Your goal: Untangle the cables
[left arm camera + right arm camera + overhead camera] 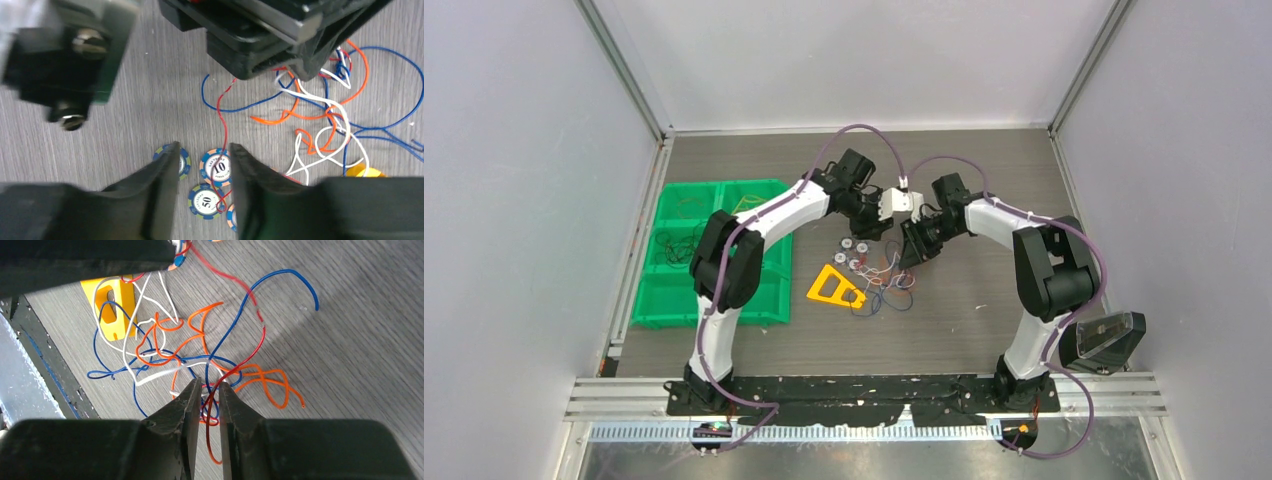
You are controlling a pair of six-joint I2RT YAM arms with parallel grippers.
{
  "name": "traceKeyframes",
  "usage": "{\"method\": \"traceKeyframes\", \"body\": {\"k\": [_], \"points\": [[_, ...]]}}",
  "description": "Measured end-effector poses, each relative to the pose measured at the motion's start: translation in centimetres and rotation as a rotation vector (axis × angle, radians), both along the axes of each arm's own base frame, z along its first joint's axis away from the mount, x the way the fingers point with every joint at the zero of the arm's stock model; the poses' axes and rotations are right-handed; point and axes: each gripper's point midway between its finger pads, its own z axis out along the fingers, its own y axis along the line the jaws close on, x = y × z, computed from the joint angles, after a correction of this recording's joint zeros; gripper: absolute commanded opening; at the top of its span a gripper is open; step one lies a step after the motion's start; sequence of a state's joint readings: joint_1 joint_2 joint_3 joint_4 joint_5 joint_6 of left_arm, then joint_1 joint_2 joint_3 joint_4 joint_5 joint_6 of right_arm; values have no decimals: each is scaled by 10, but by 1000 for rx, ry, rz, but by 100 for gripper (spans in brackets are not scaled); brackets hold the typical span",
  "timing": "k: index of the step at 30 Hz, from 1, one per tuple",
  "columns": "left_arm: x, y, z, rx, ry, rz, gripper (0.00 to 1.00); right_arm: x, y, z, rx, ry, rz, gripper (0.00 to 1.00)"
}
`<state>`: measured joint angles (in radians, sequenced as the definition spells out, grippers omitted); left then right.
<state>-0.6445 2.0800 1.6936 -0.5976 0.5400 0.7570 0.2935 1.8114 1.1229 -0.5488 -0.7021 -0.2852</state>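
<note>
The cables (886,283) lie in a loose tangle of orange, blue, white and red strands (165,347) on the grey table. My right gripper (210,390) stands at the tangle's edge, its jaws nearly together on a red cable (250,352) that runs up out of the bunch. In the left wrist view that red cable (220,115) comes from under the right gripper (265,45) and passes between the fingers of my left gripper (202,150). The left jaws stand apart and touch nothing. From above, both grippers (871,228) (916,248) meet over the pile.
Several poker chips (216,167) lie under the left gripper, with the red strand looping over them. A yellow plastic triangle (834,287) lies partly under the wires. A green compartment tray (714,250) sits at the left with some wires in it.
</note>
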Motion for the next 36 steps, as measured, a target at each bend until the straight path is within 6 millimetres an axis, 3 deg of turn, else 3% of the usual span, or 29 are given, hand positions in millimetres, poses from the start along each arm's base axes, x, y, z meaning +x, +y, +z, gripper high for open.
{"method": "traceKeyframes", "body": {"k": [4, 5, 9, 11, 15, 20, 23, 25, 29, 31, 34, 36], "points": [[-6, 6, -7, 30, -2, -40, 3, 0, 0, 1, 7, -10, -1, 25], [-9, 8, -9, 41, 5, -45, 0, 1, 0, 0, 7, -10, -3, 25], [-17, 15, -6, 55, 30, -43, 0, 2, -2, -2, 4, -9, -20, 27], [-20, 19, 10, 35, 32, -15, 0, 4, -3, -3, -6, -9, -33, 27], [-18, 25, 95, -97, -49, 81, 0, 9, -5, -5, -24, -25, -51, 26], [-18, 49, 241, -334, -232, 213, 0, 17, -7, -7, -45, -48, -77, 25], [-13, 74, 323, -464, -343, 297, 0, 19, -14, -13, -85, -48, -92, 25], [1, 110, 369, -529, -419, 398, 0, 19, -18, -17, -108, -43, -100, 25], [8, 159, 422, -599, -503, 528, 0, 18, -23, -20, -133, -37, -110, 26], [3, 174, 431, -606, -518, 563, 0, 17, -26, -21, -139, -31, -111, 26], [-8, 194, 420, -585, -492, 612, 0, 17, -29, -22, -142, -24, -116, 26], [-16, 212, 394, -539, -447, 654, 0, 16, -30, -21, -141, -19, -115, 26]]}}
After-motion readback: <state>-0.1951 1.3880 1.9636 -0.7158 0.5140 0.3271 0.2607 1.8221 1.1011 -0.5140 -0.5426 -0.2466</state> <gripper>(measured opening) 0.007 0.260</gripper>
